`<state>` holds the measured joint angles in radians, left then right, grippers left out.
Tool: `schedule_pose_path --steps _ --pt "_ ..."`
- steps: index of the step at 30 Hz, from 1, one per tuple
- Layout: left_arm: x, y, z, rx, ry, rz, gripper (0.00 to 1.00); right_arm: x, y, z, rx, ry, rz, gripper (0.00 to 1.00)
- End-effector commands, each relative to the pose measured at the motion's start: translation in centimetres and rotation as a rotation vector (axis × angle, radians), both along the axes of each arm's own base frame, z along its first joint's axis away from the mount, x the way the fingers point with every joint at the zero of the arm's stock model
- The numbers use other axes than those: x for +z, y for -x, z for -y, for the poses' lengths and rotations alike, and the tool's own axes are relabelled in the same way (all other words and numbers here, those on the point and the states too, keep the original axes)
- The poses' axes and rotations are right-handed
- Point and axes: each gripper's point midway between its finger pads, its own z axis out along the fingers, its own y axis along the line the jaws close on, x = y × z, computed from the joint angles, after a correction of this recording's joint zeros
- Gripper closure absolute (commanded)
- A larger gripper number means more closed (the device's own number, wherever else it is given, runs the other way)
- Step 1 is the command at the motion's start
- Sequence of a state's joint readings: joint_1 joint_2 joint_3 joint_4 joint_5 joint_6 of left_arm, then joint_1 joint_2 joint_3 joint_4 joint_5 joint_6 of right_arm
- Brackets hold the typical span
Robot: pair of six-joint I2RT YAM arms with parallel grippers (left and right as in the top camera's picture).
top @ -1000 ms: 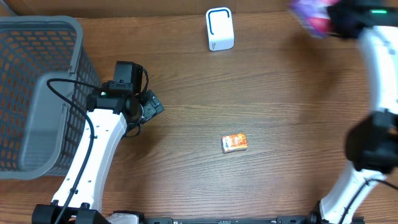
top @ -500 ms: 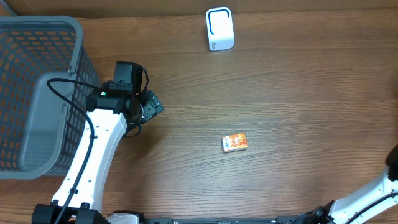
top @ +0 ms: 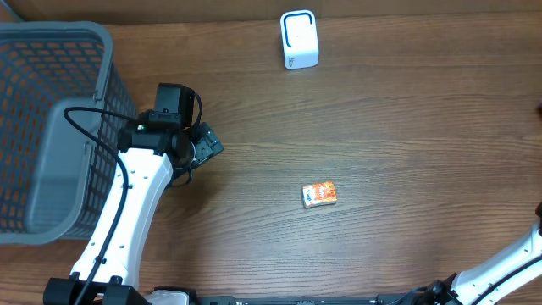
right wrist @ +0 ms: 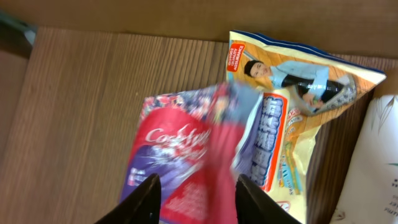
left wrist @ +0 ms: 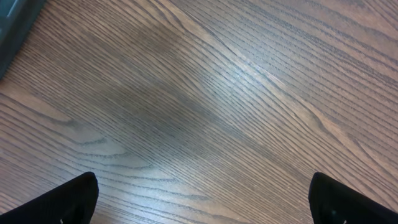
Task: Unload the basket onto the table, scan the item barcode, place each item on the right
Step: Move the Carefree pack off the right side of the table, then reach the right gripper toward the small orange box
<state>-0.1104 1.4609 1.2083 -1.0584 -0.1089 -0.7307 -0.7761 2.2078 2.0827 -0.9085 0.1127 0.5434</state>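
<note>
A small orange packet lies on the wooden table, right of centre in the overhead view. The white scanner with a blue ring stands at the far edge. My left gripper hangs open over bare wood, well left of the packet, with nothing between its fingers. My right gripper is outside the overhead view. Its fingers stand apart, and a blurred red and purple snack bag lies loose between and below them.
A grey mesh basket fills the left side of the table. In the right wrist view a yellow snack bag and a white bag lie beside the red one, against a cardboard wall.
The right arm swung with the red and purple bag from the table's far right corner out of the overhead view, and its jaws have parted. The left arm has not moved.
</note>
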Motion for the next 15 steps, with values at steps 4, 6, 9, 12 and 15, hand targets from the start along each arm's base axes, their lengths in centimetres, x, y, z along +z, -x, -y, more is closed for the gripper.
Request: schedule_pose_path --steps 4,6,9,12,15 --pt "-0.1 0.0 0.1 0.008 0.004 -0.003 0.00 1.3 0.5 -0.7 0.046 0.001 -0.019 0.39" --pt "-0.1 0.0 0.1 0.008 0.004 -0.003 0.00 3.1 -0.9 -2.1 0.148 -0.024 0.059 0.31" --pt "-0.1 0.0 0.1 0.008 0.004 -0.003 0.00 6.1 -3.8 -5.8 0.375 -0.096 0.231 0.15" --pt "-0.1 0.0 0.1 0.008 0.004 -0.003 0.00 9.0 -6.3 -11.7 0.620 -0.264 0.452 0.13" --pt "-0.1 0.0 0.1 0.008 0.004 -0.003 0.00 11.1 -7.1 -19.2 0.904 -0.445 0.597 0.12"
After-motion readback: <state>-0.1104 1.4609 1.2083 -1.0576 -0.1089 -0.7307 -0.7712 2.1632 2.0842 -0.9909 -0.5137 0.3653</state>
